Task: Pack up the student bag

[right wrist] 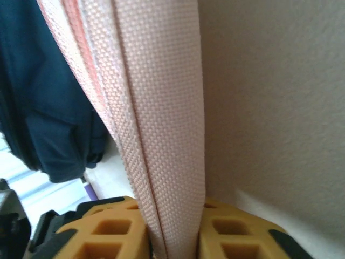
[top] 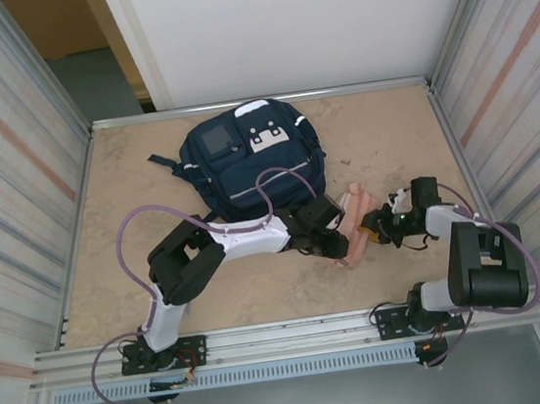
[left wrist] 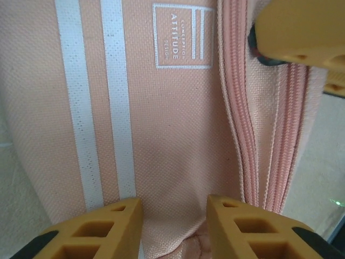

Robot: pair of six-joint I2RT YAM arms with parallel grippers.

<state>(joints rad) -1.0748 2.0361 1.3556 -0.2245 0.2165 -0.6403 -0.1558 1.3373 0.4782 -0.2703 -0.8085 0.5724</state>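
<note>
- 2 grippers meet at 1 pink pouch (top: 357,201), which lies on the table (top: 149,177) just in front of the bag (top: 245,161).
- The right gripper (right wrist: 172,240) is pressed together on the pouch's thin edge. In its own wrist view the fabric runs straight up from between the fingers.
- The left gripper (left wrist: 172,229) has its fingers set apart with the pouch's striped face between them. I cannot tell whether they are clamping the cloth or only straddling it.
- The bag sits mid-table toward the far wall, front face up, straps trailing to the left. I can't make out an open mouth from here.
- From the pouch, the bag lies farther away and to the left. The pouch's long axis runs roughly near to far, leaning slightly right at its far end.
- The left arm is the nearer one. Its forearm stretches along the bag's near edge, while the right arm reaches in from the right side of the pouch.
- My guess is that the pouch must travel away and leftward, and the bag may need opening before that.
</note>
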